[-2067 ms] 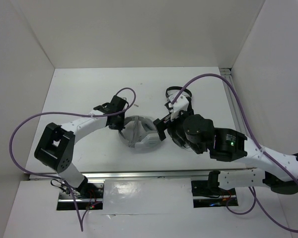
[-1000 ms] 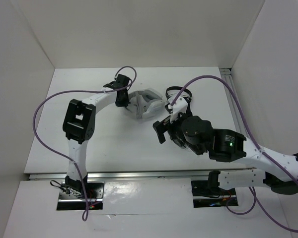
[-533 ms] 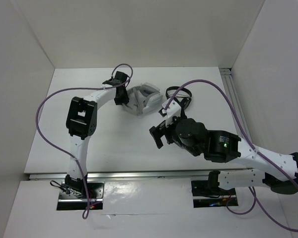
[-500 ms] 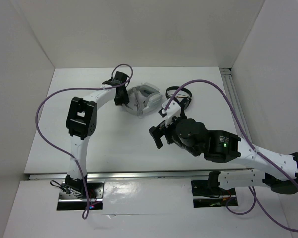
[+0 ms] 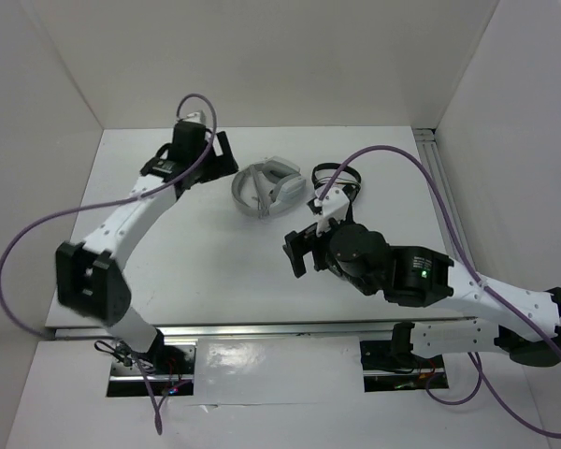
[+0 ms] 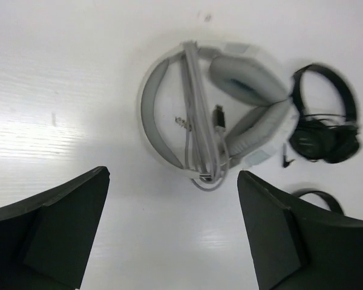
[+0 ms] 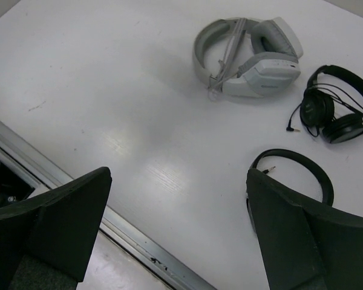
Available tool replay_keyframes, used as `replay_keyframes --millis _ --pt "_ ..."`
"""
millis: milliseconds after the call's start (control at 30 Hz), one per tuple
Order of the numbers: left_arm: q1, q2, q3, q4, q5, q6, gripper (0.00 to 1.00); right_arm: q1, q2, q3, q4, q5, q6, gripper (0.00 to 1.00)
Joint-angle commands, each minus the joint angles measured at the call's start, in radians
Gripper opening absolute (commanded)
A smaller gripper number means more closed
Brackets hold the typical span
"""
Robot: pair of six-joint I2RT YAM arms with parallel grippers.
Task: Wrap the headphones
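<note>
Left wrist view: straight down past the left gripper, jaws spread wide with nothing between them, two dark matte wedge-shaped fingers at the lower corners. Ahead of the gap and clear of both fingers, the light grey over-ear headphones, flat on the smooth white table. Wide headband bent into an oval hoop; two fat oval earcups with soft padded rings, folded in toward the right-finger side. Thin grey cable strung in several straight passes across the hoop, gathered in a loop at the end nearest the jaws. Small dark plug inside the hoop beside it. Beyond the earcups, further to the right-finger side, a small black on-ear headset: thin wiry band, round pads. Touching or not, cannot tell. Just above the right fingertip, the arc of a second black headset.

Right wrist view: right gripper likewise parted and empty, raised over the table. Headphones well ahead of the jaws, toward the right finger's side. Black on-ear headset right of them. Second black headset a bare hoop close above the right finger. Brushed metal rail near the left finger.

Top external view: left gripper near the headphones, right gripper well apart from them.
</note>
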Motion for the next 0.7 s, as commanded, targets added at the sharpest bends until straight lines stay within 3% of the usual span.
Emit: replay_keyframes --millis 0,167,233,333,667 --pt "-0.015 -0.264 -0.068 -0.046 -0.085 0.046 1.00 0.004 -0.027 0.055 -0.064 0.114 0.109 1.00" --pt "-0.015 -0.702 -0.231 -0.185 -0.168 0.119 1.00 -0.005 -0.053 0.103 -0.170 0.194 0.143 1.00" --pt "-0.015 -0.892 -0.245 -0.241 -0.210 0.154 1.00 -0.005 -0.084 0.140 -0.237 0.227 0.143 1.00" --pt "-0.015 -1.049 -0.208 -0.380 -0.204 0.188 1.00 -0.005 -0.124 0.189 -0.331 0.244 0.162 1.00" --pt "-0.015 -1.234 -0.089 -0.564 -0.109 0.132 1.00 -0.005 -0.260 0.241 -0.415 0.221 0.163 1.00"
